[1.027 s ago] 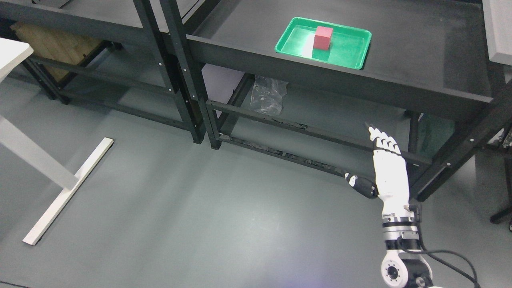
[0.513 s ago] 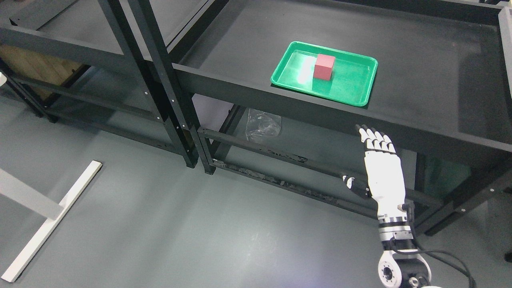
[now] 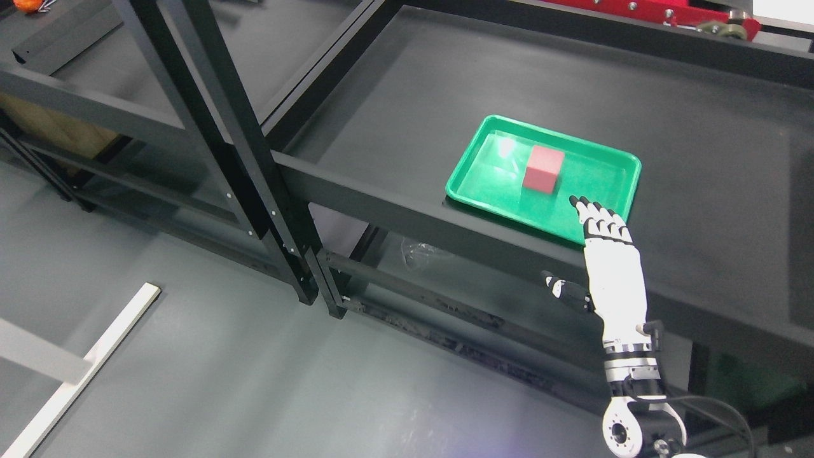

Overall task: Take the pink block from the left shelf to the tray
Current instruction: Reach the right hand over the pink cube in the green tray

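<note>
- A grey floor [image 3: 254,381] runs beneath two black metal shelf units standing side by side, their uprights [image 3: 254,191] meeting left of the middle of the head view.
- On the dark top of the right-hand shelf [image 3: 699,159] a green tray [image 3: 489,191] sits close to the front edge.
- The pink block [image 3: 544,169] stands inside the tray, near its centre (slightly blurred).
- The right hand [image 3: 609,280], white with dark fingertips, rises from the lower right with fingers straight and together, thumb out to the side, holding nothing; its fingertips overlap the tray's near right corner.
- Clear plastic wrap [image 3: 423,251] lies on the lower level under the shelf.
- A white table foot [image 3: 82,375] crosses the floor at lower left; a red fixture [image 3: 655,9] shows along the top edge.
</note>
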